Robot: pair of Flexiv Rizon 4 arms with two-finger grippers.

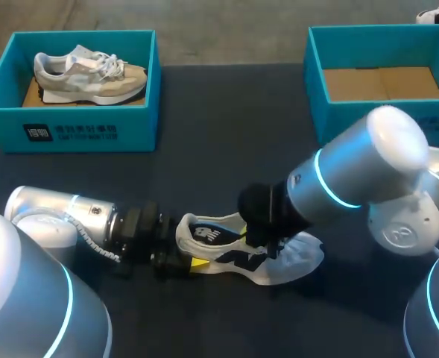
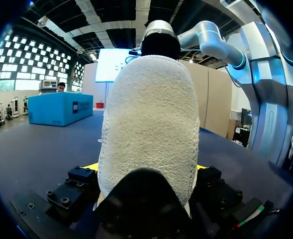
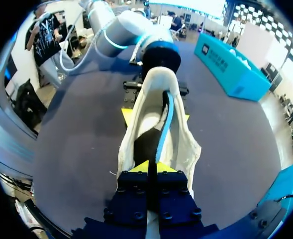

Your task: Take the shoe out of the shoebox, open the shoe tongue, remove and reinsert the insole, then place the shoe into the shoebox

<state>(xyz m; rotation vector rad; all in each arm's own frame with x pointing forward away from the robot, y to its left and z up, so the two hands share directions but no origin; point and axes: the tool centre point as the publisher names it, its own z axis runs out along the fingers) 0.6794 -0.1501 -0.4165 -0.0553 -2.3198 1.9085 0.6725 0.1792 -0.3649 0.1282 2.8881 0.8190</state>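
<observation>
A white shoe (image 1: 297, 261) with dark side marks lies on the dark table, heel toward my left arm. My left gripper (image 1: 193, 251) stands wide around the heel (image 2: 151, 124), with a yellow tip pressed on each side, so it holds the shoe. My right gripper (image 1: 267, 242) comes in from above the shoe's opening. In the right wrist view its tips (image 3: 151, 167) are shut on a thin strip with a light-blue edge (image 3: 167, 117), seemingly the insole, which stands on edge inside the shoe (image 3: 186, 144).
A teal shoebox (image 1: 70, 127) at the back left holds a second, beige and grey shoe (image 1: 89, 74). Another teal shoebox (image 1: 316, 82) at the back right shows only its cardboard floor. Bare tabletop lies between the boxes and the arms.
</observation>
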